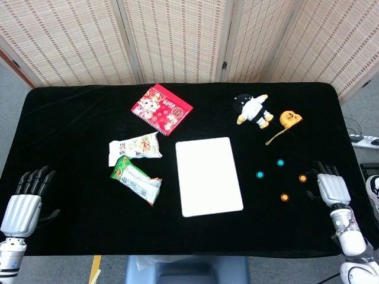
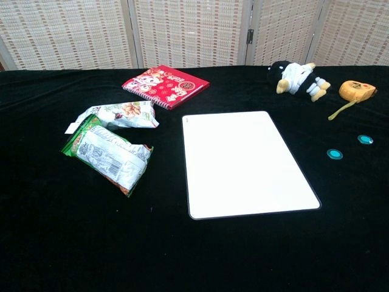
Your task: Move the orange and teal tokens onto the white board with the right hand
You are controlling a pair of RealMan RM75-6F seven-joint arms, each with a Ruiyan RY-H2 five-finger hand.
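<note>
With the left hand [image 1: 21, 207] idle and empty, fingers apart, found the white board [image 1: 208, 176] bare, both teal tokens [image 1: 260, 174] and both orange tokens [image 1: 285, 197] off it rightward, right hand [image 1: 330, 188] near one, fingers loose, holding nothing.

My hands [image 1: 331, 188] silver with black fingers. Table [image 1: 71, 118] black. Board [image 1: 208, 176] plain white. Two tokens [image 1: 280, 163] teal, two [image 1: 285, 197] orange. Notebook [image 1: 161, 109] red, cartoon-patterned, toward the far edge.
</note>
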